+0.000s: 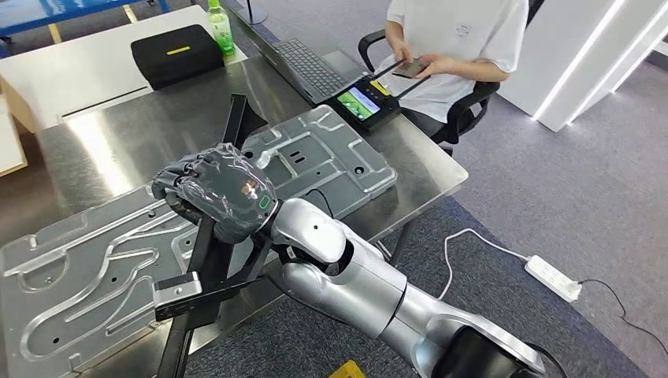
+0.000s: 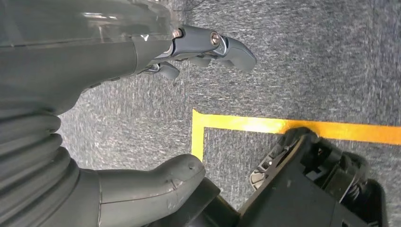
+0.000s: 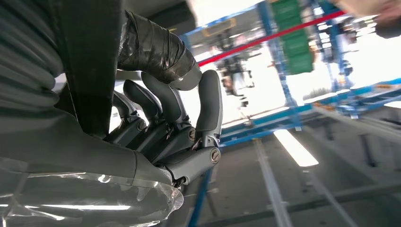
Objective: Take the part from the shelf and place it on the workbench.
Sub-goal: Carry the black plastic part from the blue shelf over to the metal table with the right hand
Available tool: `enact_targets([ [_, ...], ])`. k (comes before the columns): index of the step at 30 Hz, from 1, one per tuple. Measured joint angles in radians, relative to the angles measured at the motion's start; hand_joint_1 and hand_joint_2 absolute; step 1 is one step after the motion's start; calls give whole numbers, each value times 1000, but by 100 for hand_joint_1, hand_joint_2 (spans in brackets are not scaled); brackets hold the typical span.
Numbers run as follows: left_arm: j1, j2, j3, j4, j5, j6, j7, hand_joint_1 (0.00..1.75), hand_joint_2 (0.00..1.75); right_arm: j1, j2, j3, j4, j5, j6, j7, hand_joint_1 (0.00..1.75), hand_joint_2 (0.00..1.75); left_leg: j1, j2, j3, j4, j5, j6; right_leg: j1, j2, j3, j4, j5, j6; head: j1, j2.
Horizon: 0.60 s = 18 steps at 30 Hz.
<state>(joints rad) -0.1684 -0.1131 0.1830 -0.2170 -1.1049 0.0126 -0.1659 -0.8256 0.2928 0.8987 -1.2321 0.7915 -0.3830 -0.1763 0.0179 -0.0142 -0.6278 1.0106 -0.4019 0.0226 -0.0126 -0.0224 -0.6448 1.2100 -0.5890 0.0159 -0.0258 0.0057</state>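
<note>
Black bracket-like part gripped by the right hand over the steel table, silver plate beneath it, left hand held empty, fingers apart, above carpet.

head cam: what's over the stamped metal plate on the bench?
In the head view, the black frame part gripped by the right hand runs across the middle of the stamped plate.
</note>
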Motion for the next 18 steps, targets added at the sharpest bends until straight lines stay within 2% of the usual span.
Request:
enact_targets([
  [1, 0, 1, -4, 0, -3, -1, 3, 0, 175, 3, -1, -1, 0, -1, 0, -1, 171, 175, -1, -14, 0, 1, 0, 2, 0, 10, -36, 62, -20, -1, 0, 0],
  [2, 1, 2, -6, 0, -6, -1, 5, 0, 175, 5, -1, -2, 0, -1, 0, -3, 171, 175, -3, -28, 0, 2, -1, 3, 1, 15, -60, 96, -22, -2, 0, 0],
  [3, 2, 4, -8, 1, -9, -2, 8, 0, 175, 7, -2, -2, 0, -1, -1, -4, 171, 175, -4, -43, 0, 4, -2, 3, 1, 18, -69, 96, -3, -6, 0, 0],
  [5, 4, 7, -9, 1, -11, -2, 11, 0, 175, 7, -2, -3, 0, -1, -2, -6, 171, 175, -6, -64, 0, 6, -2, 3, 1, 22, -58, 48, 46, -12, 0, 0],
  [6, 4, 7, -9, 1, -11, -2, 11, 0, 175, 7, -2, -4, 0, -1, -2, -6, 171, 175, -7, -68, 0, 7, -3, 3, 2, 23, -51, 28, 61, -14, 0, 0],
  [8, 4, 8, -9, 1, -11, -2, 11, 0, 175, 7, -2, -4, 0, -1, -2, -6, 171, 175, -7, -70, 0, 7, -3, 3, 2, 24, -48, 21, 65, -15, 0, 0],
  [10, 3, 9, -9, 1, -13, -2, 12, 0, 175, 6, -2, -5, -1, -1, -3, -6, 171, 175, -7, -78, 0, 8, -3, 2, 2, 37, -27, -30, 94, -20, 0, 0],
  [12, 5, 17, -15, 2, -21, -7, 16, 0, 175, 4, -1, -9, -2, -1, -5, -8, 171, 175, -3, -102, -7, 10, -3, -14, 3, 64, 14, -128, 131, -31, 0, 0],
  [13, 6, 22, -18, 3, -25, -9, 17, 0, 175, 3, 1, -10, -4, -1, -6, -8, 171, 175, -2, -92, -14, 21, -10, -24, 2, 69, 32, -166, 142, -38, 0, 0],
  [14, 7, 27, -22, 4, -28, -12, 19, 0, 175, 0, 2, -12, -6, -1, -8, -9, 171, 175, -2, -74, -29, 48, -27, -36, 1, 62, 44, -189, 144, -43, -1, 0],
  [16, 4, 31, -23, 5, -28, -13, 20, 0, 175, -3, 4, -13, -7, -1, -9, -8, 171, 175, -4, -14, -82, 160, -86, -46, -1, 30, 53, -198, 145, -51, -2, 0],
  [17, 3, 31, -23, 5, -27, -14, 20, 0, 175, -3, 3, -14, -7, -1, -10, -7, 171, 175, -1, -2, -115, 226, -113, -50, 0, 14, 54, -197, 143, -51, -2, 0],
  [18, 3, 32, -24, 5, -26, -16, 21, 0, 175, -2, 2, -14, -7, -1, -10, -6, 171, 175, 1, 4, -138, 271, -127, -54, 0, -1, 54, -196, 141, -51, -2, 0],
])
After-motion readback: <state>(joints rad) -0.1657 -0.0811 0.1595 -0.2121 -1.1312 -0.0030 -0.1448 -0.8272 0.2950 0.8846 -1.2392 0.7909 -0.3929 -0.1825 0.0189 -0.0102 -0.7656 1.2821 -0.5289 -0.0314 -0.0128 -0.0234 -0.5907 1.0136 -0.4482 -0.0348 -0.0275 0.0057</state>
